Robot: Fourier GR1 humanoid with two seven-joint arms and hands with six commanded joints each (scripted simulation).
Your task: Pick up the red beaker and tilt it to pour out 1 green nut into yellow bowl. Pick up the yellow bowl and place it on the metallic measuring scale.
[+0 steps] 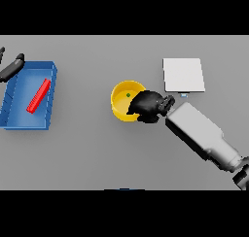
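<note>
The yellow bowl point(121, 99) stands at the table's middle with a green nut point(128, 95) inside it. My right hand point(147, 105) covers the bowl's right rim, its fingers curled over and around that edge. The red beaker point(38, 96) lies on its side inside the blue tray point(22, 119) at the left. The metallic measuring scale point(183, 75) is a pale square plate to the right of the bowl, just beyond my right hand. My left hand point(10, 67) shows at the far left edge, above the tray's upper corner, idle.
The blue tray takes up the left part of the grey table. My right forearm point(202, 134) crosses the lower right of the table diagonally toward the bowl.
</note>
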